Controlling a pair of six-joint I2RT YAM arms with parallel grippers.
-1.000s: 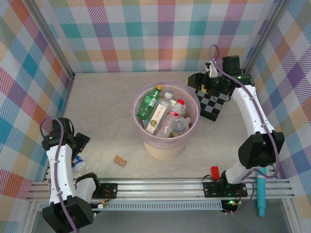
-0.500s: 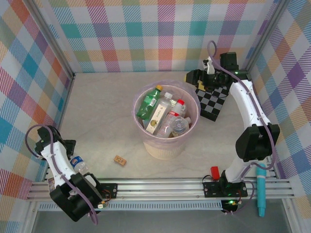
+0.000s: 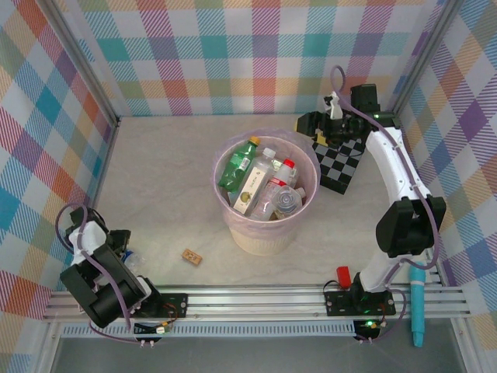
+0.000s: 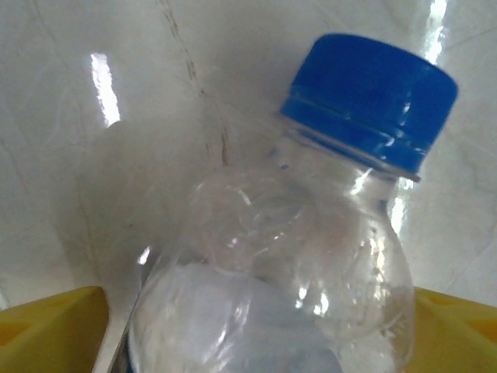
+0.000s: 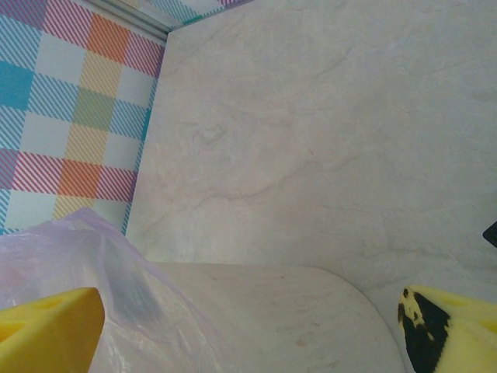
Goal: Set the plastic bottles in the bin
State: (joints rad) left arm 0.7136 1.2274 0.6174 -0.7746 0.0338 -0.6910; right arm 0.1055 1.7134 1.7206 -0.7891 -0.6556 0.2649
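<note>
While the bin (image 3: 260,237) at mid-table holds a cluster of plastic bottles (image 3: 260,186), the green one among them, one clear bottle (image 3: 130,263) lies on the table well apart from it, at the near left corner by the left arm's base. The step in hand looks like the pickup of that last one. The right arm reaches to the far side beside the checkerboard (image 3: 342,163), and the right gripper (image 5: 252,326) is spread wide with nothing in it, near the bin's pink bag (image 5: 93,264). The left gripper (image 4: 260,326) hangs close over the stray bottle, its yellow pads (image 4: 46,326) parted to either side of the body and not clamped, the blue cap (image 4: 369,97) pointing ahead. The next move likely calls for closing on the body, lifting clear of the rail, then carrying it over the rim while passing the small brown block (image 3: 192,256).
</note>
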